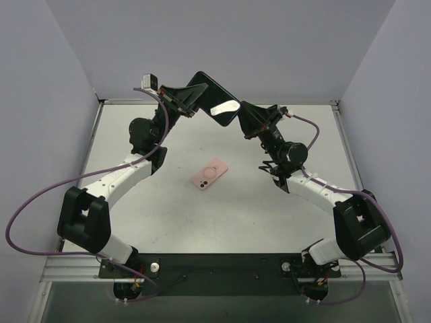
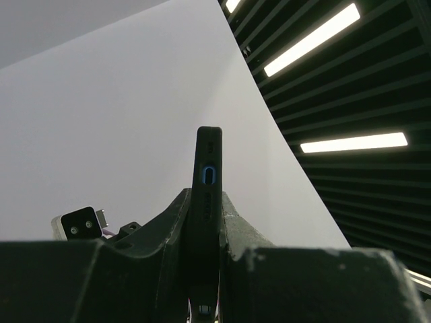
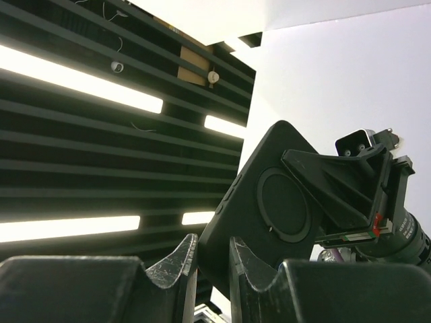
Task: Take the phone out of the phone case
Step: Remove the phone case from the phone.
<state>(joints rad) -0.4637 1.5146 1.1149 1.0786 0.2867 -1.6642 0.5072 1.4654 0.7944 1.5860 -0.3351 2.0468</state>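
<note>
A dark phone in a black case (image 1: 214,99) is held up in the air above the far part of the table, screen glinting. My left gripper (image 1: 190,101) is shut on its left end; in the left wrist view the phone (image 2: 207,178) stands edge-on between the fingers, charging port upward, with that gripper (image 2: 205,225) clamped on both faces. My right gripper (image 1: 244,120) is shut on its lower right corner. In the right wrist view the case's back with a round ring (image 3: 283,202) shows, its corner pinched by the gripper (image 3: 214,259).
A pink flat phone-shaped thing with a ring on it (image 1: 209,175) lies on the white table (image 1: 168,215) in the middle, below the held phone. Grey walls close in the left, right and far sides.
</note>
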